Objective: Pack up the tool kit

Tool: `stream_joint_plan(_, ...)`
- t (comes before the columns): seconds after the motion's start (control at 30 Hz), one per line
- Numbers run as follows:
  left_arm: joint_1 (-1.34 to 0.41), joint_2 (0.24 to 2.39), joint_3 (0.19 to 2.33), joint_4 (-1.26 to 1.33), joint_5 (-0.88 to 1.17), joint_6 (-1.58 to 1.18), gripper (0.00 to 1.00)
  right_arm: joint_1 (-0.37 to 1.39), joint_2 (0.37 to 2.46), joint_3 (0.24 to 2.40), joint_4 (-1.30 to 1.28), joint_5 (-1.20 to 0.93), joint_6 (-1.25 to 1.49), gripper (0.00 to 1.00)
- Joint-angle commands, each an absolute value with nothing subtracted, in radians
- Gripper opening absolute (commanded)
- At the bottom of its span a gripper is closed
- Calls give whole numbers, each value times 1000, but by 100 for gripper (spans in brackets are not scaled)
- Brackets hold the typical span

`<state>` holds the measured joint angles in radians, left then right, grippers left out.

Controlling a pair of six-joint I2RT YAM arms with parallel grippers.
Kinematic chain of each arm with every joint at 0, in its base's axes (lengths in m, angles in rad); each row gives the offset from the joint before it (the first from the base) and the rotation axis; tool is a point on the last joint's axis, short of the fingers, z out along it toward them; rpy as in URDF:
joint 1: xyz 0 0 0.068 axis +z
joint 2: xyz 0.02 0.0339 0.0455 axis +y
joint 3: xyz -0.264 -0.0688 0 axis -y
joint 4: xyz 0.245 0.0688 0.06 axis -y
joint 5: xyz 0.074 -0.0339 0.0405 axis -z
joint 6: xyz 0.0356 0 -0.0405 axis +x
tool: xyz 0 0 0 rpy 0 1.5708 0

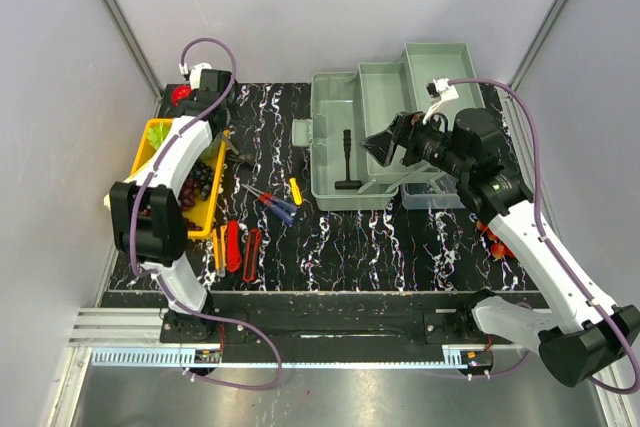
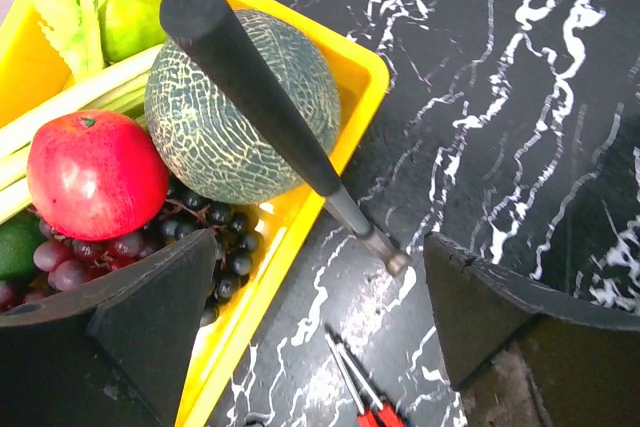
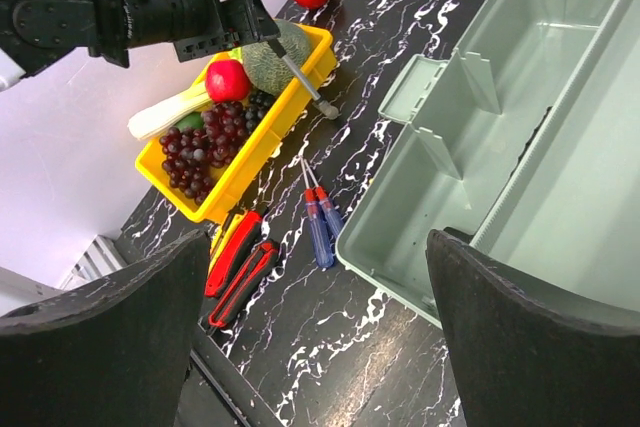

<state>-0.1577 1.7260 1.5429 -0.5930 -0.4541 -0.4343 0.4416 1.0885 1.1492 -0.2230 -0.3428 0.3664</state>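
Note:
The green toolbox (image 1: pixel 330 182) stands open at the centre right with a black hammer (image 1: pixel 347 162) inside; its wall shows in the right wrist view (image 3: pixel 400 247). A black-handled tool (image 2: pixel 250 97) leans on the yellow bin, its metal tip (image 2: pixel 392 259) on the mat. My left gripper (image 2: pixel 320 277) is open above that tip and holds nothing. Two blue-handled screwdrivers (image 1: pixel 275 204) (image 3: pixel 322 222) lie left of the box. My right gripper (image 3: pixel 320 247) is open and empty above the middle of the box.
A yellow bin (image 1: pixel 150 132) of fruit stands at the left, with a melon (image 2: pixel 200 137) and an apple (image 2: pixel 95 172). Red and black cutters (image 1: pixel 240 247) and a yellow tool (image 1: pixel 295 190) lie on the mat. A clear box (image 1: pixel 430 194) sits right of the toolbox.

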Motion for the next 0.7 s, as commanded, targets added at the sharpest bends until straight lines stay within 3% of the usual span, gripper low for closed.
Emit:
stream_joint_plan(0.0,-133,1781,1591,-470,-537,-456,90,448,1055,1147,-239,-284,367,94)
stream_joint_plan(0.2,-123,1868,1641,-371,-557,-420,91,448,1045,1161,-285,-236,341,94)
stream_joint_plan(0.3,-121,1890,1664,-357,-546,-408,80,448,1043,1164,-302,-209,336,94)
stream_joint_plan(0.5,-123,1842,1557,-259,-499,-384,32,448,1032,1158,-313,-167,337,94)
stream_joint_plan(0.57,-123,1832,1536,-229,-483,-364,6,448,1029,1161,-319,-153,328,94)
stream_joint_plan(0.6,-123,1830,1534,-230,-477,-362,0,448,1028,1164,-327,-144,322,94)
stream_joint_plan(0.67,-123,1825,1534,-229,-437,-348,0,448,1029,1175,-337,-132,310,94)
